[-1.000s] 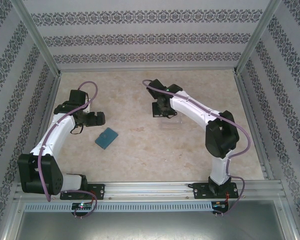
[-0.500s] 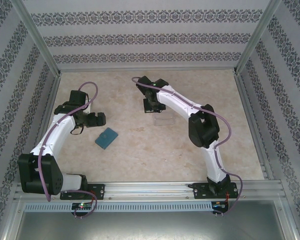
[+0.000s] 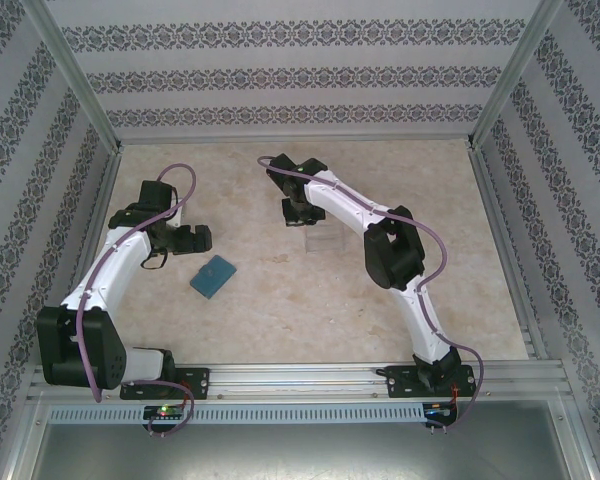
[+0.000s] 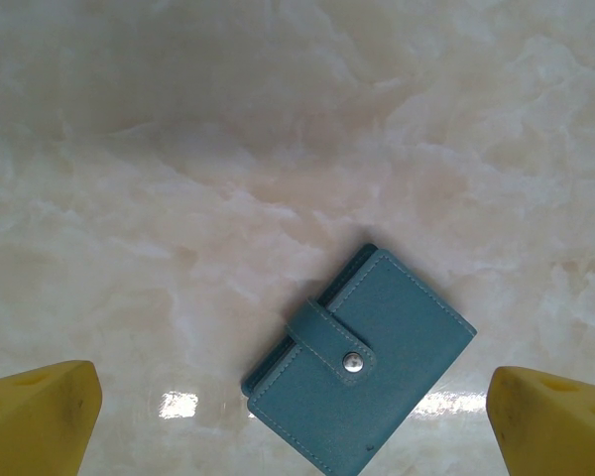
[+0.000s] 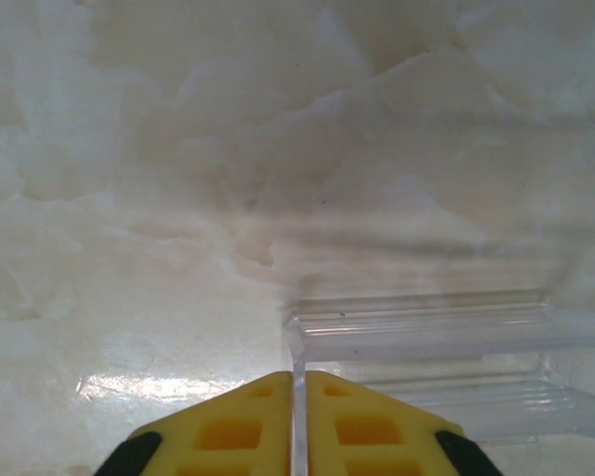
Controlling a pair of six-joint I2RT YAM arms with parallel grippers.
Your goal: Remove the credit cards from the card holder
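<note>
The card holder is a teal-blue wallet lying flat on the marble table, closed, its strap snapped down with a metal button. The credit cards are hidden. My left gripper hovers just above and behind the holder with its yellow fingers spread wide, open and holding nothing. My right gripper is at the table's middle back, its yellow pads pressed together on the thin left wall of a clear plastic tray.
The clear plastic tray rests on the table right of the holder. Patterned walls and aluminium posts enclose the workspace on three sides. A metal rail runs along the near edge.
My right gripper has moved left and a little toward the back, its elbow folding upward, and the clear tray has shifted left with it. The left arm and the holder have stayed still.
</note>
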